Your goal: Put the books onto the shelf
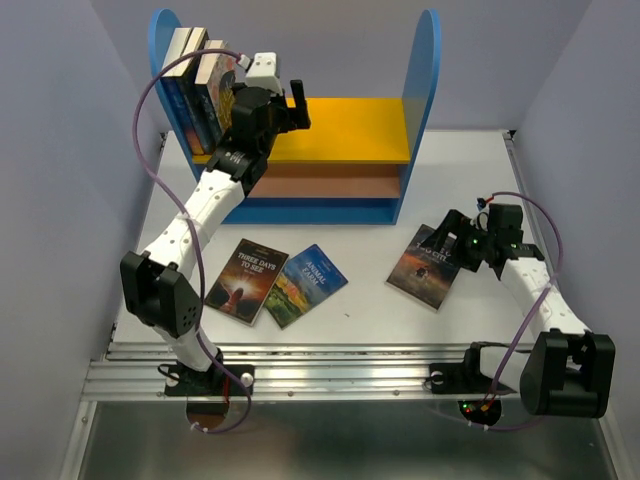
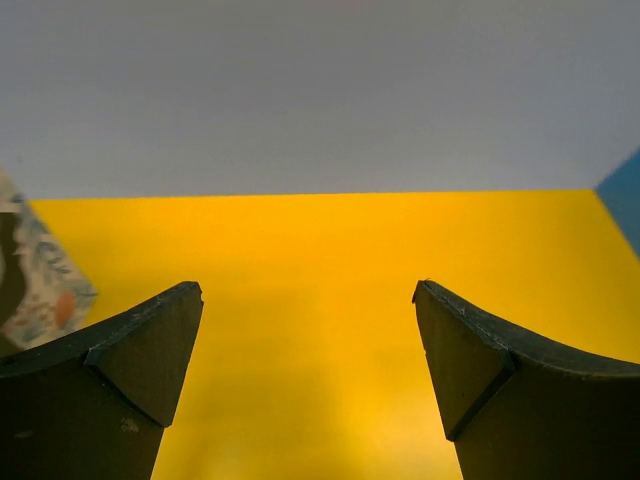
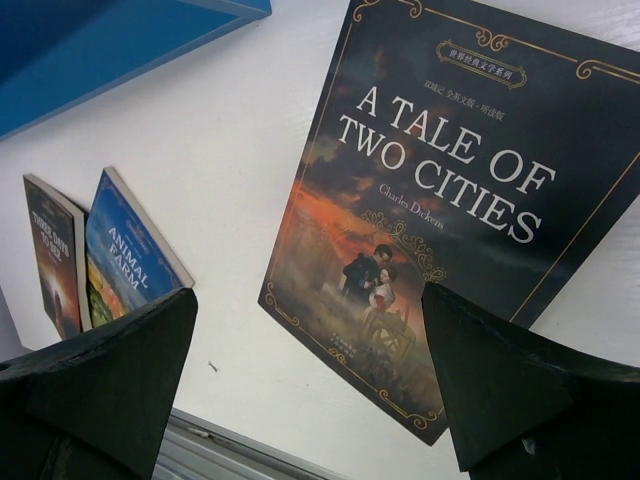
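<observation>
Hovering left gripper [image 2: 305, 290]: held spread wide, empty; shelved books [image 1: 200, 85] seen just beside it.
Right gripper [image 3: 308, 292]: held spread wide; A Tale of Two Cities [image 3: 450, 200] laid flat beneath.

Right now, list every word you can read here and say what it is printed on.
"A TALE OF TWO CITIES", "Charles Dickens": dark book.
"ANIMAL FARM": blue book.
"THREE DAYS TO SEE": brown book.
Small print on the dark book and the shelved books: too small to read.

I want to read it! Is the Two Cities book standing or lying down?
Lying down: the book is flat on the table, cover up.
</observation>
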Controlling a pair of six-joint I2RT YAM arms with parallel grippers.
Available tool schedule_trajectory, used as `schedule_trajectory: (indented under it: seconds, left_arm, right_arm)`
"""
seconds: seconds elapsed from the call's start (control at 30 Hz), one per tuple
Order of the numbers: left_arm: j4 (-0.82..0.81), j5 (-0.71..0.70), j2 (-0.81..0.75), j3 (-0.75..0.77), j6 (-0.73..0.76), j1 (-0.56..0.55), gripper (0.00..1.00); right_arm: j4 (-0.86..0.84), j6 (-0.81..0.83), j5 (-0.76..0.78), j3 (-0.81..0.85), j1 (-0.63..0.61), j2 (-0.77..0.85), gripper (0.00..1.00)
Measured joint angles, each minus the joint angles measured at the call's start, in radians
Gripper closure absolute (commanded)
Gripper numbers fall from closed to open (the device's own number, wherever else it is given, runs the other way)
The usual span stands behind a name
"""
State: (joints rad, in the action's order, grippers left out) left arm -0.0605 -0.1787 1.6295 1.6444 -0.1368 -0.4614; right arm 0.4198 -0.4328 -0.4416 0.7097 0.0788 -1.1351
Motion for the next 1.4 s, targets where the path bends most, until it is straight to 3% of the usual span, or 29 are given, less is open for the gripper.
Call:
schedule_trajectory:
  seconds: [0.2, 0.47, 0.97, 1.17, 1.4]
  left_arm:
    - [0.051, -0.133, 0.029, 0.045, 0.005, 0.098, 0.01]
    - [0.051, -0.276, 0.029, 0.052, 0.051, 0.096, 0.01]
    - [0.05, -0.344, 0.067, 0.052, 0.081, 0.094, 0.01]
    - [0.076, -0.295, 0.076, 0.042, 0.167, 0.097, 0.01]
    - [0.075, -0.293, 0.077, 0.011, 0.165, 0.097, 0.01]
  right_arm:
    - [0.0, 0.003, 0.013, 0.0, 0.0, 0.002, 0.0]
    - [0.0, 0.003, 0.016, 0.0, 0.0, 0.001, 0.0]
    - [0.001, 0.005, 0.043, 0.0, 0.0, 0.001, 0.0]
    - [0.008, 0.008, 0.05, 0.0, 0.0, 0.001, 0.0]
    - [0.009, 0.011, 0.05, 0.0, 0.0, 0.001, 0.0]
